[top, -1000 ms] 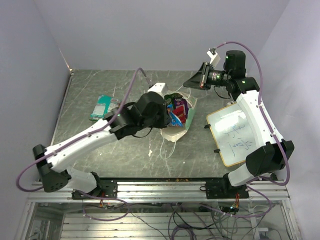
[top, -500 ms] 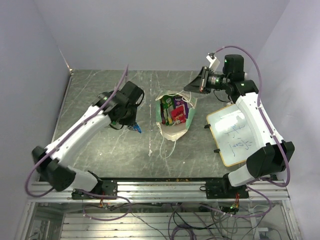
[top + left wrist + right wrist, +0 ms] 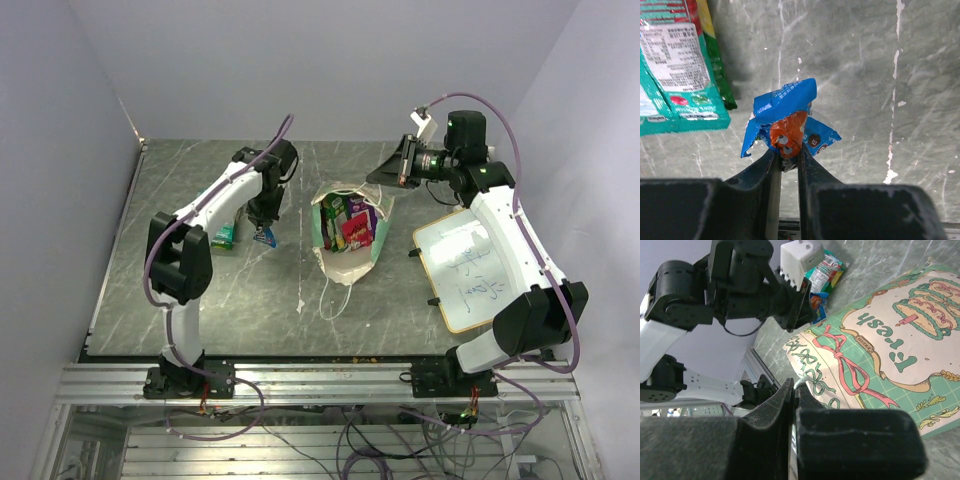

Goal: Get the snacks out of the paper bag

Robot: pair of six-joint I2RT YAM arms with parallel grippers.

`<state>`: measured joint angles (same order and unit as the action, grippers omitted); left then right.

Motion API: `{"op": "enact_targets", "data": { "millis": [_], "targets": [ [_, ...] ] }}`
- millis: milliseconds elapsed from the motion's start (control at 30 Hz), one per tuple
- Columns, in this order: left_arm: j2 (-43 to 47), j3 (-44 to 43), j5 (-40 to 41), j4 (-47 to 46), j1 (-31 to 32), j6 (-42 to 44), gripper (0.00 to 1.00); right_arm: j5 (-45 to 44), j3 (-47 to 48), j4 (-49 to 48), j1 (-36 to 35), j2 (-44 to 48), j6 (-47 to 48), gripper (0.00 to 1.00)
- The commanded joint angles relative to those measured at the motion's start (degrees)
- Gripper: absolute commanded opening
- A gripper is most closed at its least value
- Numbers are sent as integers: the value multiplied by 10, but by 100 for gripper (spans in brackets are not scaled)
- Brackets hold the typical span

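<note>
My left pincer (image 3: 787,161) clenches the blue packet (image 3: 785,117) by one edge, over the worktop's (image 3: 865,75) left half beside green packets (image 3: 680,85). My right pincer (image 3: 791,387) pinches the paper bag's (image 3: 880,340) cord handle mid-worktop; a slip there would likely collapse its mouth.

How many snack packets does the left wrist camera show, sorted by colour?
Blue packet, pinched in the left gripper: 1
Teal green packet: 1
Dark green packet with yellow and red, partly under the teal one: 1
Total: 3
</note>
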<state>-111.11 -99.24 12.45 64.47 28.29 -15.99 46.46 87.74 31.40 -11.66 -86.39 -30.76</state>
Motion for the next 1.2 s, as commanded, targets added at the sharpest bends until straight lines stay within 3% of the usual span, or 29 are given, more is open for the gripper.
{"op": "enact_targets", "data": {
  "millis": [0, 767, 967, 1167],
  "targets": [
    [-27, -31, -13, 21, -13, 61, 7, 18, 5, -9, -2, 7, 12, 0],
    [-200, -117, -51, 21, -73, 54, 8, 47, 22, -5, -2, -14, 28, 0],
    [-190, -110, -55, 2, -74, 46, 26, 46, 19, 7, -2, -11, 37, 0],
    [-101, -97, -45, -4, -74, 22, 51, 59, 3, -17, -2, -5, 21, 0]
  ]
}}
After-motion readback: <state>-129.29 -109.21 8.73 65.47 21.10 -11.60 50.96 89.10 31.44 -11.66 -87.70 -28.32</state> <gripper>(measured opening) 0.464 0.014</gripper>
